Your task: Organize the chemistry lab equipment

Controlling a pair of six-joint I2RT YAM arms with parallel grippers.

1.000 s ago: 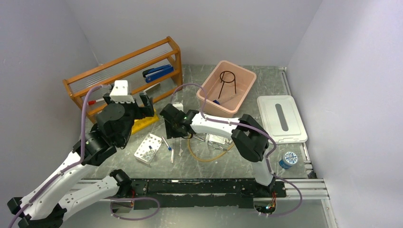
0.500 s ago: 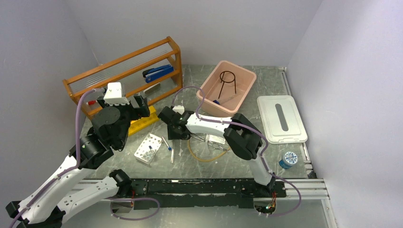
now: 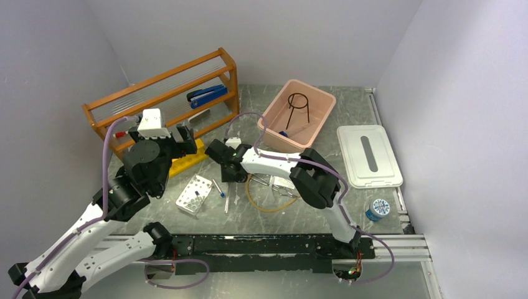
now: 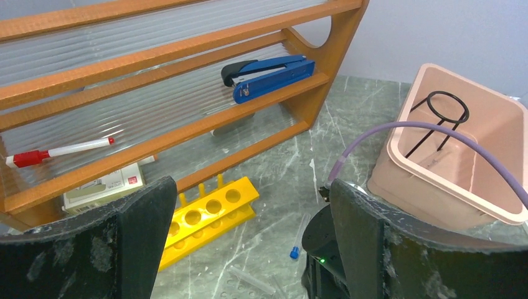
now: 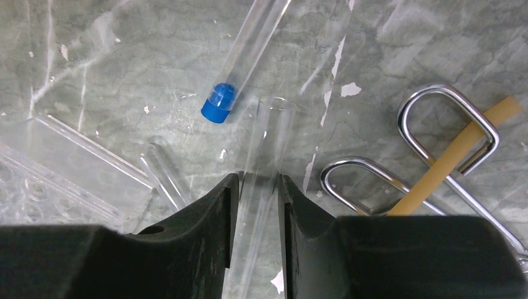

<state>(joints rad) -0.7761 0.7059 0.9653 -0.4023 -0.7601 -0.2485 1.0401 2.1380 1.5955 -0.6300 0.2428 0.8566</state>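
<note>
Judging by the layout, little was done: only the tripod (image 3: pixel 299 101) and a blue-capped tube were in the bin (image 3: pixel 276 99), while tongs (image 5: pixel 436 88), rubber tube (image 5: pixel 454 157) and capped vial (image 5: pixel 219 104) lay on the table (image 5: pixel 124 50). The right gripper (image 5: pixel 256 185) was nearly closed, pinching a glass tube (image 5: pixel 268 131) lying there. The left gripper (image 4: pixel 249 184) hung spread wide, empty.

An orange wooden shelf (image 3: pixel 230 76) stands at the back left of the grey marbled table (image 3: pixel 348 103). A blue stapler (image 4: pixel 269 73) lies on its middle level, a red-capped white marker (image 4: pixel 59 151) on the same level, and a small white box (image 4: pixel 103 184) at the bottom. A white lid (image 3: pixel 352 159) lies flat at the right, with a blue-labelled round container (image 3: pixel 377 209) nearer the front.
</note>
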